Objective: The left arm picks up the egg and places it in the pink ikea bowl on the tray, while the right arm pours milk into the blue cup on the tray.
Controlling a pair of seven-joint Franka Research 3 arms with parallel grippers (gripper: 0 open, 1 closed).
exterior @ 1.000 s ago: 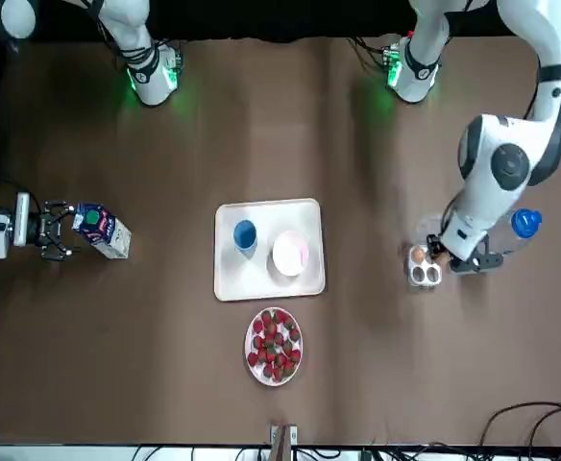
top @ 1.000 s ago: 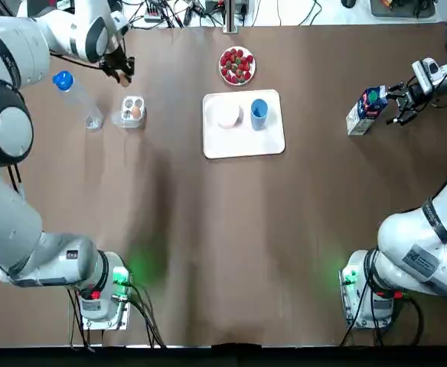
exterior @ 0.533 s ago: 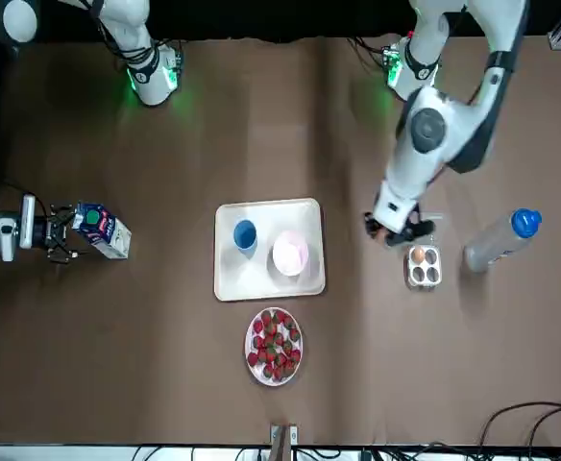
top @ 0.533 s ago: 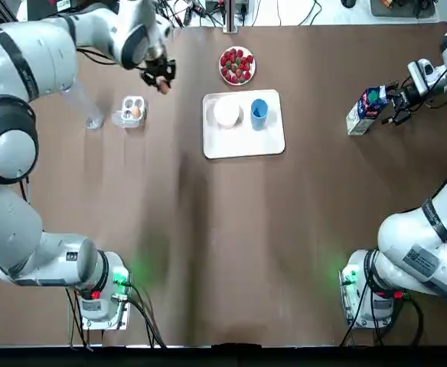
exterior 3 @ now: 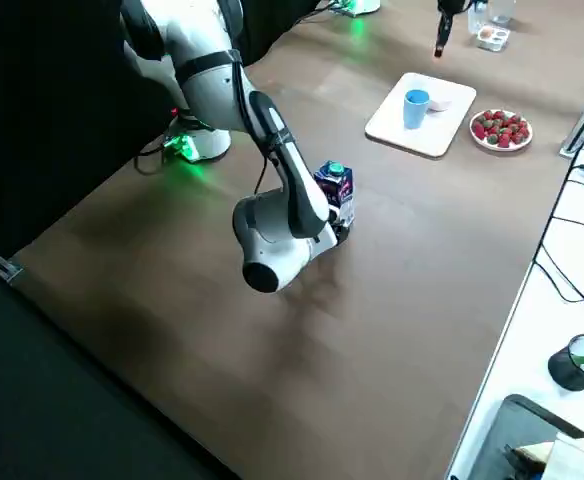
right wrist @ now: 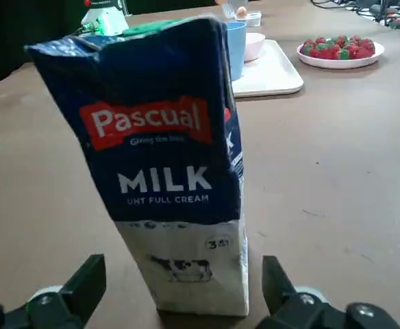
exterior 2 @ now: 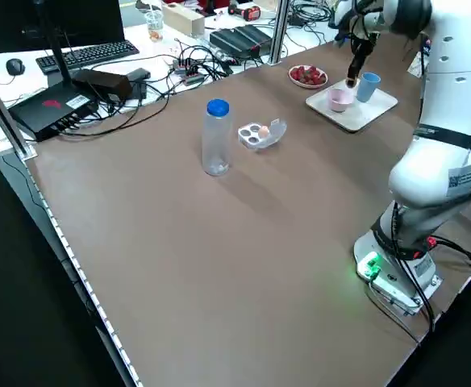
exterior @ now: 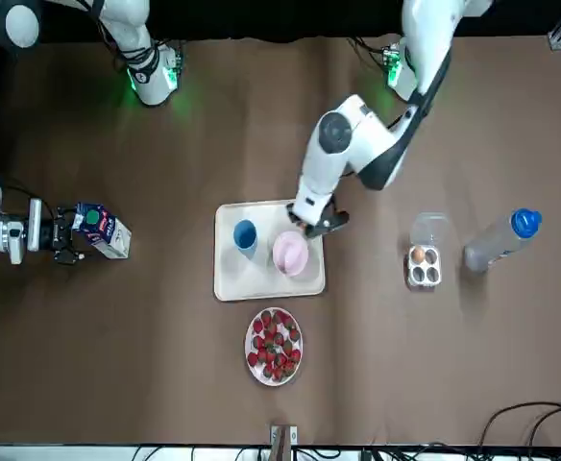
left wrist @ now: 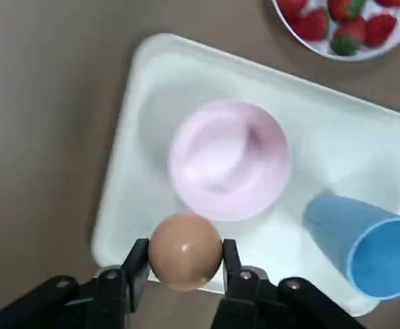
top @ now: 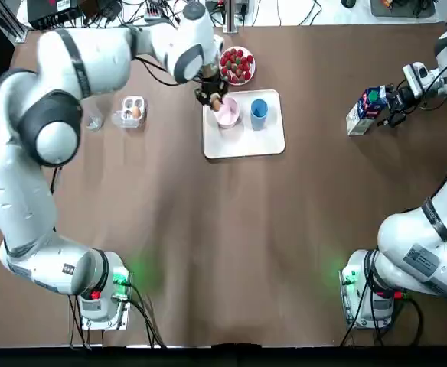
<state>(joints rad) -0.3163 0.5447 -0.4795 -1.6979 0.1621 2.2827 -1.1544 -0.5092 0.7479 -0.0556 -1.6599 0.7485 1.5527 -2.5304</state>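
My left gripper [top: 214, 100] is shut on a brown egg [left wrist: 185, 251] and hangs over the near-left rim of the white tray [top: 243, 143], just beside the pink bowl [top: 228, 115]. In the left wrist view the bowl [left wrist: 229, 159] lies a little past the egg, and it holds nothing. The blue cup [top: 259, 112] stands upright next to the bowl. At the far right of the table, the blue milk carton [top: 365, 108] stands upright. My right gripper [top: 396, 105] is open, and its fingers [right wrist: 83, 281] straddle the carton's base [right wrist: 179, 267] without touching it.
A plate of strawberries [top: 237, 65] sits just behind the tray. A clear egg box [top: 132, 112] with one egg in it lies to the left, and a water bottle [exterior: 497, 240] with a blue cap stands beyond it. Cables run along the table's far edge.
My left gripper has carried the egg from beside the egg box rightwards to the tray's edge by the pink bowl. The right gripper has crept slightly closer around the milk carton.
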